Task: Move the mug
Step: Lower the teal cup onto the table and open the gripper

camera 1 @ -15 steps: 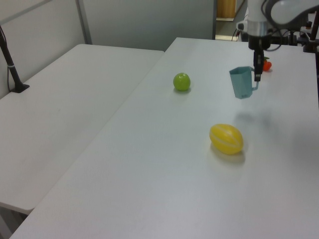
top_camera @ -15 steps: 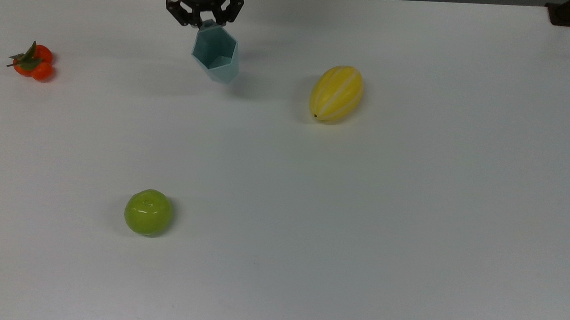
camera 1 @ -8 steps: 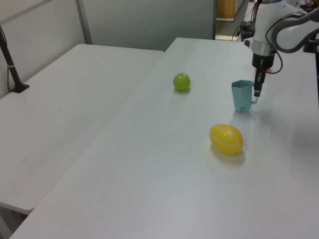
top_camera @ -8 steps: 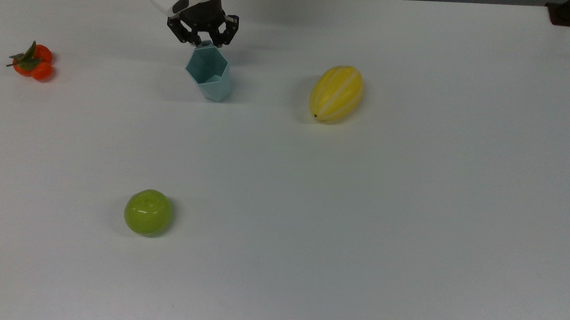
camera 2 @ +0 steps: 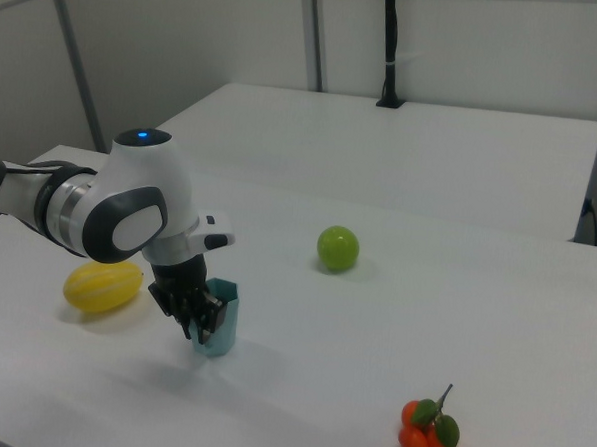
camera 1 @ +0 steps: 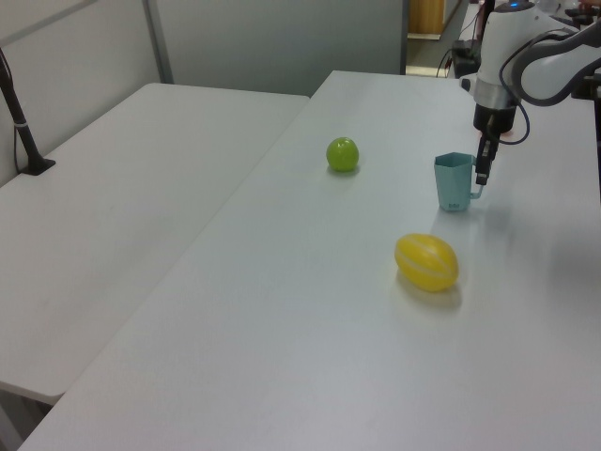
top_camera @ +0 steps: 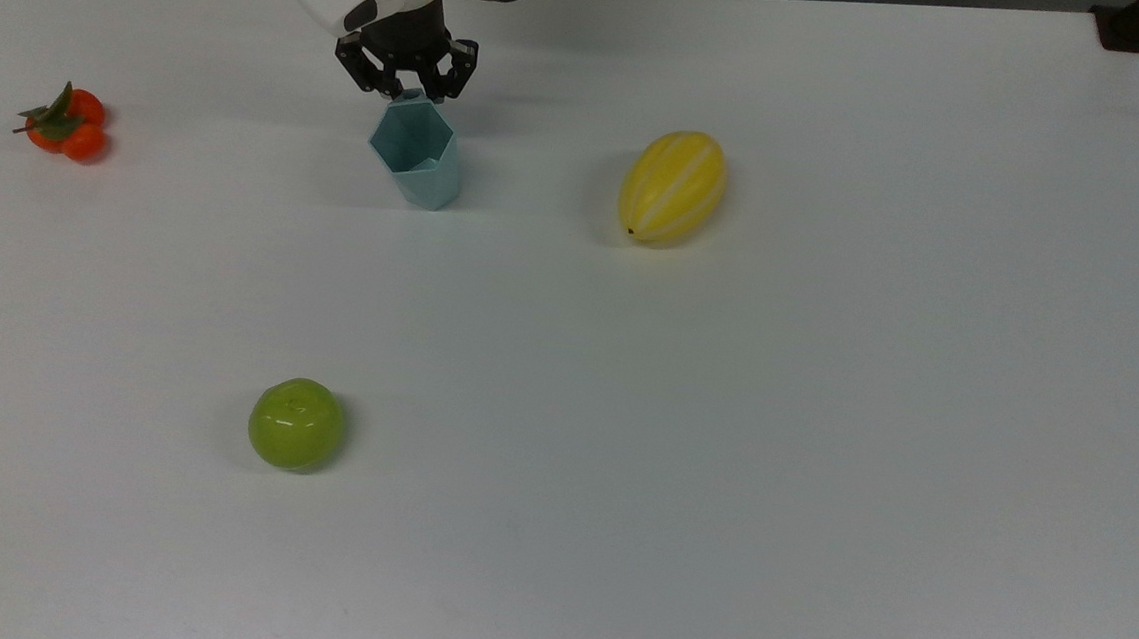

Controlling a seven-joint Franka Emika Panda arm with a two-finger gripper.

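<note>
The pale teal mug (top_camera: 416, 156) stands upright on the white table (top_camera: 723, 420) near the far edge in the top view, its hexagonal mouth open upward. My gripper (top_camera: 405, 95) reaches down just behind it, with the fingers shut on the mug's handle. In the left view the mug (camera 1: 453, 182) rests on the table with the gripper (camera 1: 481, 176) at its right side. The right view shows the mug (camera 2: 221, 320) partly hidden behind the gripper (camera 2: 200, 327).
A yellow striped melon (top_camera: 672, 186) lies to the top view's right of the mug. A green apple (top_camera: 297, 424) sits nearer the front left. Orange tangerines with leaves (top_camera: 67, 121) lie at the far left. A second table (camera 1: 113, 207) adjoins in the left view.
The gripper has carried the mug down and slightly to the top view's left, from hanging tilted above the table to standing upright on it.
</note>
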